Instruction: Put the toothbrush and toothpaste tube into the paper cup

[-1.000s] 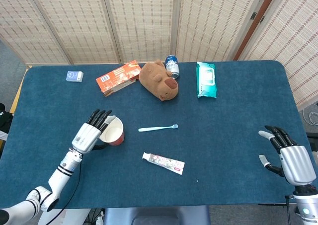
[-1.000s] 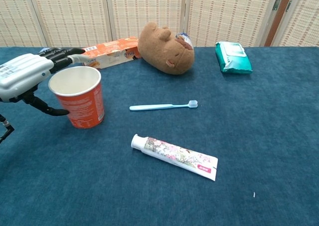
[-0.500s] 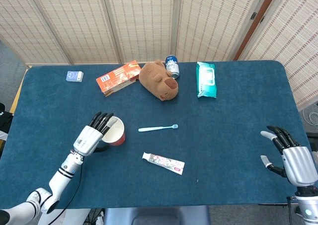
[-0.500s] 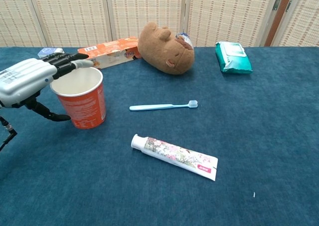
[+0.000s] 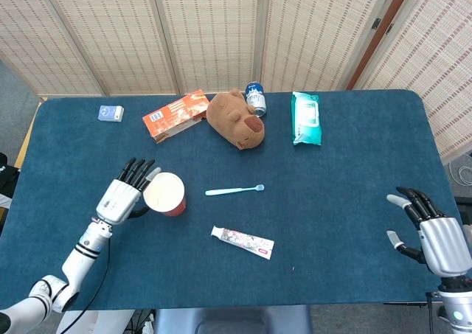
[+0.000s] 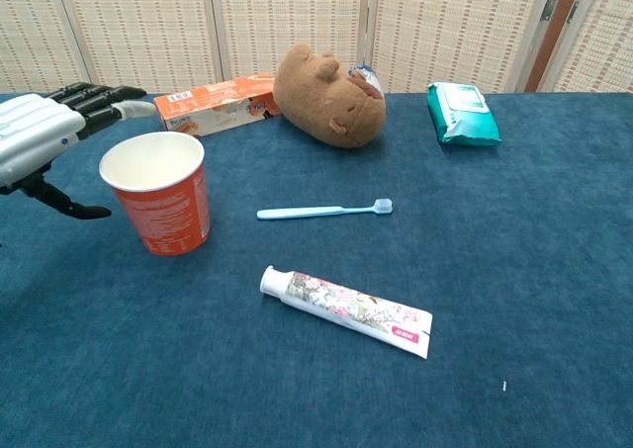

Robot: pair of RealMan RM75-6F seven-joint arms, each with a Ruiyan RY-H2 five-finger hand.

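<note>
A red paper cup with a white inside (image 6: pixel 158 192) is seen standing upright on the bench covered in napped dark-blue cloth (image 6: pixel 514 270). The slim pale-blue plastic toothbrush (image 6: pixel 323 211) is laid flat to the cup's right, bristles away from it. Nearer the front, the white toothpaste tube with a floral print and round cap (image 6: pixel 346 310) is laid at a slant, well apart from the cup.

The left hand (image 6: pixel 40 136), silver-shelled with black fingers (image 6: pixel 104 99), is held just beside the cup, apart from it; its fingers are spread and nothing is grasped. The right hand (image 5: pixel 431 231) is kept at the bench's far right edge, likewise released, fingers apart.

Half a second ago the left fingers were reaching over the cup's rim; they are now drawn back to its left. Cup, toothbrush and tube are unmoved.

At the rear are ranged an orange cardboard carton (image 5: pixel 175 115), a brown plush animal (image 5: pixel 234 119) and a teal soft wipes pack (image 5: pixel 305 118).
</note>
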